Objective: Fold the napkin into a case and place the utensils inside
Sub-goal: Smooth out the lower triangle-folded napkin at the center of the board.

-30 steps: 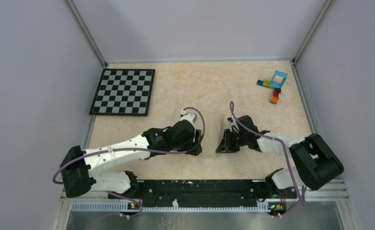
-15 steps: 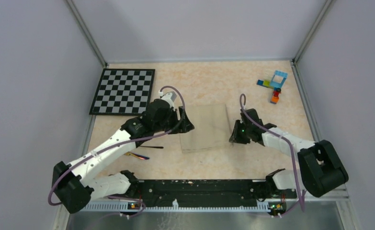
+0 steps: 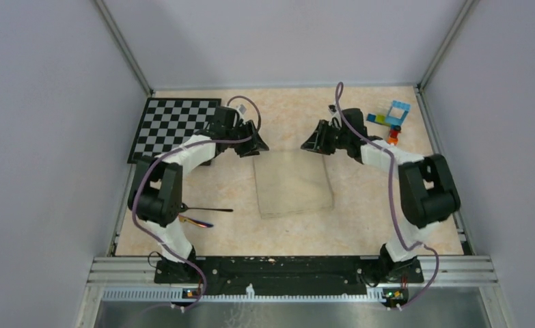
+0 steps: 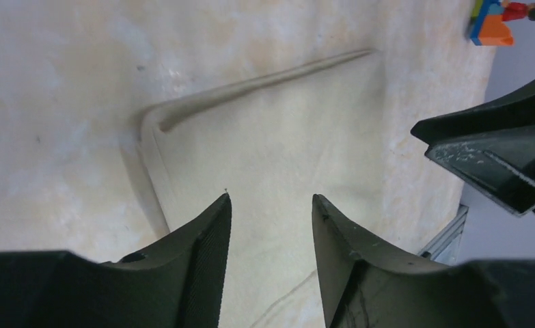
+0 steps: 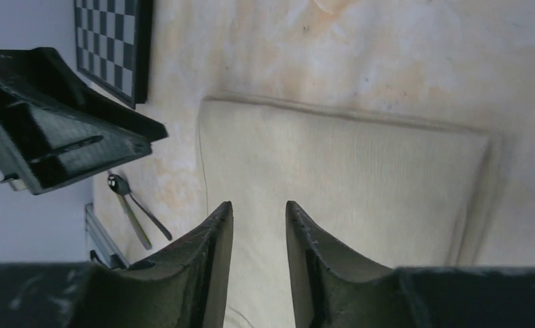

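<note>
The cream-beige napkin (image 3: 293, 183) lies flat in the middle of the table, its far edge showing as a thick rolled rim in the left wrist view (image 4: 278, 150). My left gripper (image 3: 256, 145) hovers at its far left corner, open and empty (image 4: 271, 199). My right gripper (image 3: 310, 143) hovers at its far right corner, open and empty (image 5: 259, 205), with the cloth (image 5: 360, 178) below it. The dark utensils (image 3: 203, 215) lie on the table left of the napkin; the black spoon bowl shows in the right wrist view (image 5: 119, 183). No tapered case shows.
The chequered board (image 3: 175, 128) lies at the back left, close behind my left arm. Small coloured toy bricks (image 3: 391, 119) sit at the back right, next to my right arm. Walls enclose the table on three sides.
Both grippers have swept from the napkin's near side to its far edge and now stand open above the far corners. The napkin still lies flat.
</note>
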You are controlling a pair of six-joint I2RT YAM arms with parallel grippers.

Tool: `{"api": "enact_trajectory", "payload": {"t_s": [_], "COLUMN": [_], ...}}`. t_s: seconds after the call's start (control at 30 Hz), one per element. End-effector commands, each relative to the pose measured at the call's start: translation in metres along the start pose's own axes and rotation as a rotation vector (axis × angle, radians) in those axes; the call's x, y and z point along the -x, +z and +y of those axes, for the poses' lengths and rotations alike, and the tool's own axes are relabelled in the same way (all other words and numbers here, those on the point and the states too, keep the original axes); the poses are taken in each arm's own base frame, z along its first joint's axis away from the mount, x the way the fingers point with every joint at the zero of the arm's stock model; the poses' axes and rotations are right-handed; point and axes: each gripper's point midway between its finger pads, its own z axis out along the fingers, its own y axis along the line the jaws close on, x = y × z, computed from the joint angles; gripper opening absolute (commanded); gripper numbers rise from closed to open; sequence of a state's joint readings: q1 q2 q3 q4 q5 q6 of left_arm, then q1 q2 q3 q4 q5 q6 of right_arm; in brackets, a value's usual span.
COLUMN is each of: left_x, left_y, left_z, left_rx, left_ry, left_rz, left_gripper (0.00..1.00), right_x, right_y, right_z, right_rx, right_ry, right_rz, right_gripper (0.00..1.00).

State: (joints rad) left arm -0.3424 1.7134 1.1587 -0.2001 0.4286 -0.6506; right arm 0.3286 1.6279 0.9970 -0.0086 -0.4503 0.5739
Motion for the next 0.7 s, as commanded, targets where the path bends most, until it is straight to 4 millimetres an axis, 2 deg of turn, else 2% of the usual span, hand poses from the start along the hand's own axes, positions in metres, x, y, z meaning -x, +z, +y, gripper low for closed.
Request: {"api": "enact_trajectory", "payload": {"t_s": [0.0,0.1,0.2,0.37,0.53,0.6,0.67], "left_x": [0.025,0.030,0.030,0.016,0.004,0.002,0.001], "left_y": [0.025,0.041,0.053,0.067,0.073,0.075,0.076], "left_z": [-0.002,0.017,0.033,0.065,0.103,0.111,0.110], "left_rx": [-0.092,-0.080,-0.075,-0.011,0.103,0.115,0.110], "left_ry": [0.048,0.029,0.016,-0.009,-0.021,-0.025,-0.018], "left_rz": [-0.011,-0.004,0.003,0.031,0.049,0.061,0.070], "left_gripper": [0.48,0.41,0.37,0.33,0.31,0.30,0.30], "right_x": [0.021,0.024,0.029,0.021,0.014,0.015,0.020], "right_y": [0.037,0.053,0.060,0.066,0.060,0.055,0.046], "right_z": [0.017,0.001,-0.022,-0.065,-0.100,-0.114,-0.110], "right_rx": [0.254,0.297,0.300,0.262,0.147,0.047,-0.012], "right_ry": [0.090,0.126,0.155,0.210,0.193,0.166,0.123], "right_rz": [0.047,0.075,0.066,0.090,0.100,0.105,0.113], "right_gripper": [0.31,0.25,0.22,0.20,0.20,0.20,0.21]}}
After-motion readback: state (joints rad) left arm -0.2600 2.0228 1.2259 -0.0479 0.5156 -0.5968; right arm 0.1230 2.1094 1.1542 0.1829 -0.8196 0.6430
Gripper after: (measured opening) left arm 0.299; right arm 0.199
